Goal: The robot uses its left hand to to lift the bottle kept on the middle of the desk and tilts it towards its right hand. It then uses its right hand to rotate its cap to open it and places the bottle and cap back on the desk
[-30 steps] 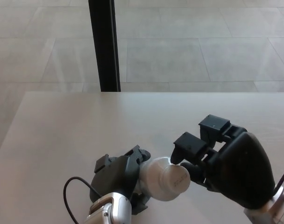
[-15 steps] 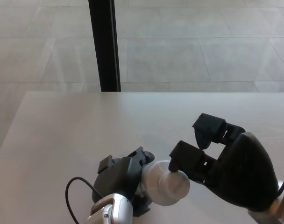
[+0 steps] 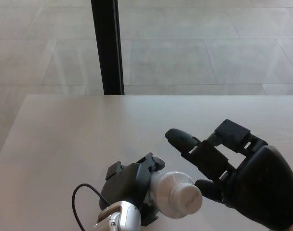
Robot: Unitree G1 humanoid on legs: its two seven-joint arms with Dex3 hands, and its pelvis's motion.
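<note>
A white bottle [image 3: 168, 192] lies tilted toward the right, held off the desk by my left hand [image 3: 132, 187], which is shut on its body. Its white cap [image 3: 186, 201] faces the lower right and sits on the bottle's neck. My right hand [image 3: 233, 171] hovers just right of the cap with its fingers [image 3: 182, 138] spread apart above it; the thumb [image 3: 209, 188] lies close beside the cap's edge. Whether the thumb touches the cap I cannot tell.
The pale desk [image 3: 79, 139] stretches ahead to its far edge. A black vertical post [image 3: 108, 45] stands behind the desk on a tiled floor. A black cable [image 3: 81, 202] loops by my left wrist.
My right hand's fingers have lifted off the cap and spread open. The left hand with the bottle has shifted slightly right and down.
</note>
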